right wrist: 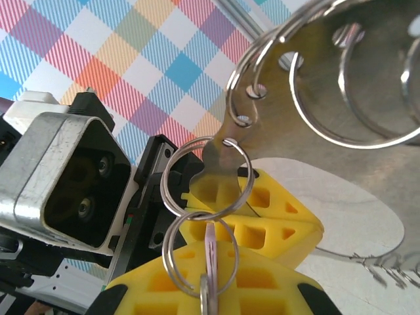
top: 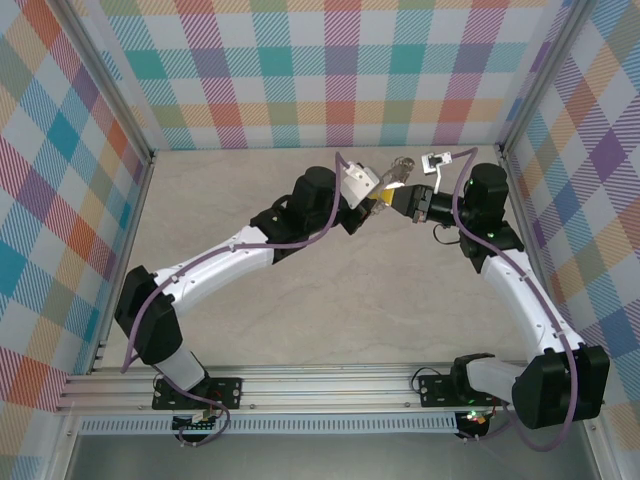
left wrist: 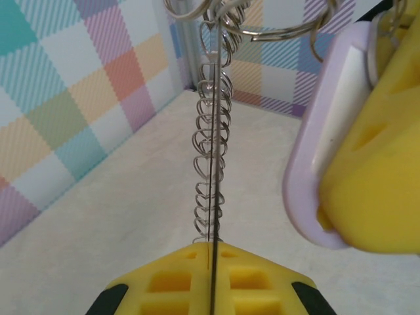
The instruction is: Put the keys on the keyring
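Site logged as a robotics lab test cell rather than any lived-in room: I was looking into a work area boxed in by panels printed in pastel plaid [top: 340, 70] and held by bare aluminium framing [top: 104, 85]. The left arm [top: 220, 265] and right arm [top: 525, 290] stood bolted to a slotted aluminium rail [top: 330, 385] at the near edge of a plain beige tabletop [top: 330, 320], with purple cabling [top: 133, 320] run along their links. Both wrist views gave me the same plaid panels as backdrop.
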